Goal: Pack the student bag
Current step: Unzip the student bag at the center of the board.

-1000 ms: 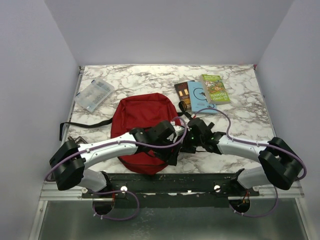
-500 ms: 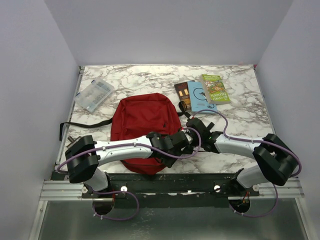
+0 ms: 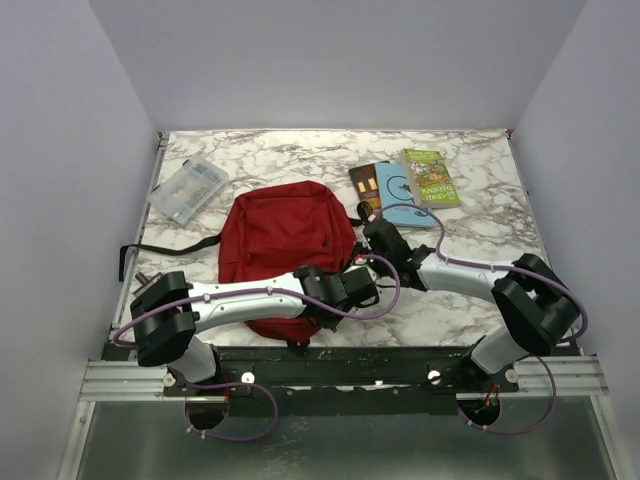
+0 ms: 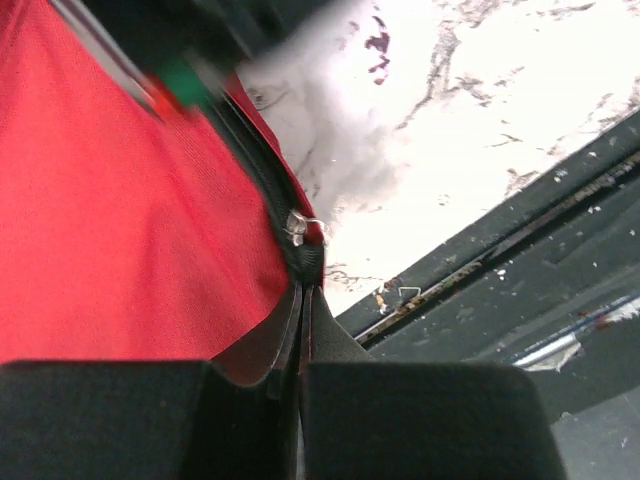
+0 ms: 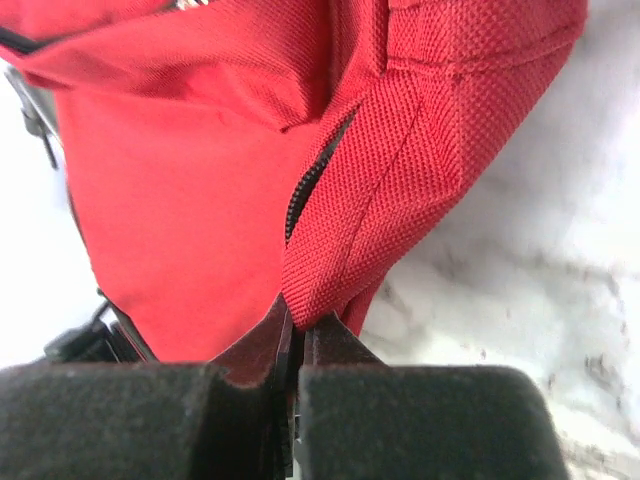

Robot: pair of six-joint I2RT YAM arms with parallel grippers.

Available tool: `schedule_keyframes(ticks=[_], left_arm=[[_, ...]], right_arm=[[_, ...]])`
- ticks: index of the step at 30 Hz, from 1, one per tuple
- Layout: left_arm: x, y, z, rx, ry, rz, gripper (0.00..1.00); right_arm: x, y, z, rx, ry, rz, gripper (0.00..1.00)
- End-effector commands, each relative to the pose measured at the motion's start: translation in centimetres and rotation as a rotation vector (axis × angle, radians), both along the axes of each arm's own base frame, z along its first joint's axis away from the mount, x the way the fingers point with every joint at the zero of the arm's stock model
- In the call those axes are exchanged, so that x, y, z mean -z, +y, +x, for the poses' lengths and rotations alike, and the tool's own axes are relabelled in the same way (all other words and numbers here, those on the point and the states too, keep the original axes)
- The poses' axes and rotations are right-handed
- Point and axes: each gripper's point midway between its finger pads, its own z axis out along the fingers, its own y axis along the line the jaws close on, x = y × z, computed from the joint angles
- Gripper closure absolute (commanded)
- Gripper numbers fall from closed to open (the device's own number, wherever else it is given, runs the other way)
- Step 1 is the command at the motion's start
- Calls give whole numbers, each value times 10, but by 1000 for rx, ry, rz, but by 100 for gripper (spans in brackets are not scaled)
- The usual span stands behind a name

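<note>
Your left hand (image 4: pixel 303 300) and right hand (image 5: pixel 298 325) have both swung in onto the student bag (image 3: pixel 275 235) and snapped shut since a second ago.

The bag lies flat on the counter (image 3: pixel 470 270), its right edge under both hands. Your left hand is clamped on the black seam just below the zipper pull (image 4: pixel 296 226), and your right hand pinches a fold of red fabric beside the zipper track (image 5: pixel 312 190). Two grips along one zipper line look meant to tension the mouth so it can be parted. The books (image 3: pixel 405 185) wait unpacked just beyond your right hand, so pull gently, because thin fabric may slip.
</note>
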Motion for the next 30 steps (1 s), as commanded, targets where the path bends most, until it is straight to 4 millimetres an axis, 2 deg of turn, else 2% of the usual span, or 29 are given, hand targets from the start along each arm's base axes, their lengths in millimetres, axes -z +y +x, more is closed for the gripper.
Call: schedule_keyframes(ticks=[1,5,7,9,11,13,14,17,19,21,25,30], left_arm=[[1,30,3,-100,-48,70,100],[8,38,-3,-140,-29,63,100],[9,39,-3,-155,-30,53,100],[6,36,1,-164,-38,34,100],[2,31,6,-170,-46,8,100],[-5,22,10,-172,-50,-27,100],[-8,19,12,-171,-53,-42,100],[-17,7,18,-169,-57,-92,100],[-21,3,21,-173,-54,-115,100],[-24,0,23,-171,-47,-137,100],[-30,-5,22,-149,-33,-180,100],[-33,-9,22,-140,-30,-200,100]], right_arm=[[-19,-9,61,30,-106,-21,99],[-18,-31,98,-5,-101,-33,100],[-12,-38,108,-55,-93,-75,99],[-6,-40,110,-127,-85,-122,90],[-2,-41,103,-176,-67,-133,75],[-7,-41,92,-187,-70,-98,64],[-7,-41,82,-192,-61,-67,60],[-17,-37,56,-158,-40,59,33],[-19,-36,36,-122,-17,144,25],[-23,-30,21,-93,-8,192,25],[-31,-4,-9,-98,21,289,26],[-30,16,-11,-42,76,382,36]])
